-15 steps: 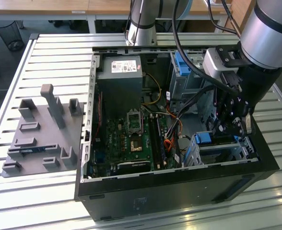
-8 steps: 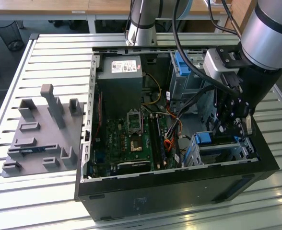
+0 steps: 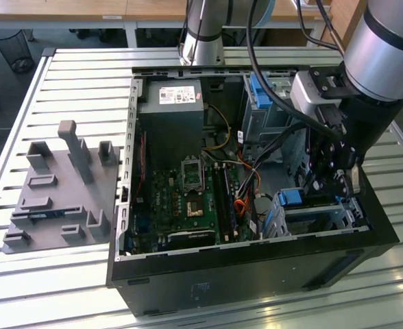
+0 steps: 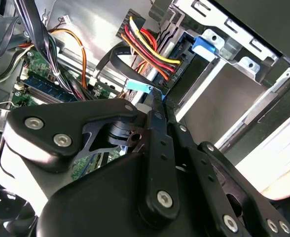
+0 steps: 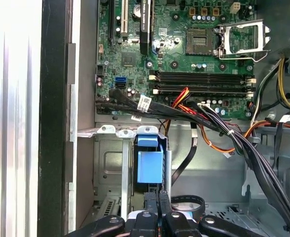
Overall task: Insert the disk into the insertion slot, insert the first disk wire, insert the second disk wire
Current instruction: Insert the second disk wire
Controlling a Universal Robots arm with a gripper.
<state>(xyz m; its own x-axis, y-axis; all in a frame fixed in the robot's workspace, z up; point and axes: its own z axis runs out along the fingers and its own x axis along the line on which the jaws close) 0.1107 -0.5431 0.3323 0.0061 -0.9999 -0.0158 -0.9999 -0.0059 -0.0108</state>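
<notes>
So the claw (image 5: 158, 205) is hanging down inside the open PC case (image 3: 256, 264), at the corner on the exterior view's right. Its black fingers (image 4: 157, 123) are looking pressed together, with a thin blue-tagged connector (image 4: 137, 86) sitting right at their tips, though I can't tell for sure if it's actually being pinched. Just past the tips, the disk (image 5: 149, 165) is sitting in the insertion slot (image 5: 110, 163), blue carrier edge showing between the silver walls. A bundle of black cables (image 5: 243, 148) is crowding the open side of the bay, so room is looking tight there. Further out, the motherboard (image 5: 184, 54) is lying flat. Beyond the case, a grey fixture plate (image 3: 57, 195) is resting on the slatted tabletop (image 3: 23, 288).
</notes>
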